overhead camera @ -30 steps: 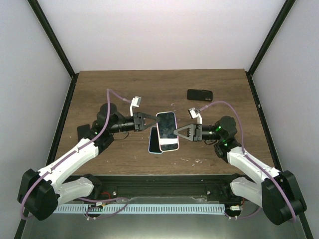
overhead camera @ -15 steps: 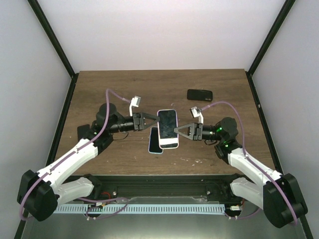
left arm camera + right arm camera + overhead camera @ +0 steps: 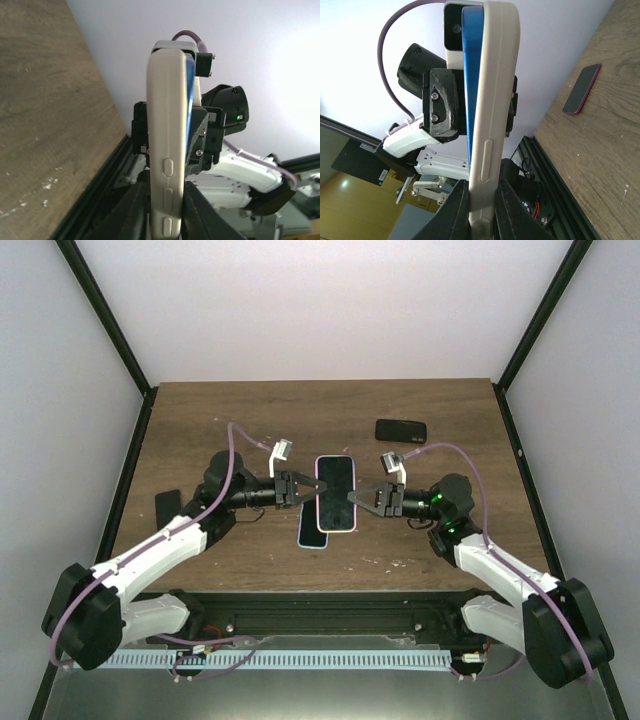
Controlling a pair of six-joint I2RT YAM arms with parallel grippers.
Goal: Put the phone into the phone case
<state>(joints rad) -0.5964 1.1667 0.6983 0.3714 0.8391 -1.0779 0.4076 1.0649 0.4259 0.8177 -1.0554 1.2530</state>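
Observation:
A phone with a dark screen sits in a cream-white phone case (image 3: 337, 492), held in the air between both grippers above the table's middle. My left gripper (image 3: 301, 488) is closing on the case's left long edge and my right gripper (image 3: 357, 498) is shut on its right long edge. In the left wrist view the case (image 3: 167, 125) stands edge-on between my fingers (image 3: 131, 212), with the phone's blue edge (image 3: 190, 90) along one side. In the right wrist view the case (image 3: 495, 75) and blue phone edge (image 3: 471, 60) show the same way.
A second dark phone-like slab with a pale rim (image 3: 310, 530) lies on the table under the held case. A black slab (image 3: 401, 430) lies at the back right. A dark flat object (image 3: 165, 506) lies at the left; a dark slab with a magenta edge shows in the right wrist view (image 3: 581, 89).
The held case and phone have turned from tilted to straight and shifted slightly back. My left gripper has opened a little and is closing again on the case's left edge; the right gripper kept its hold.

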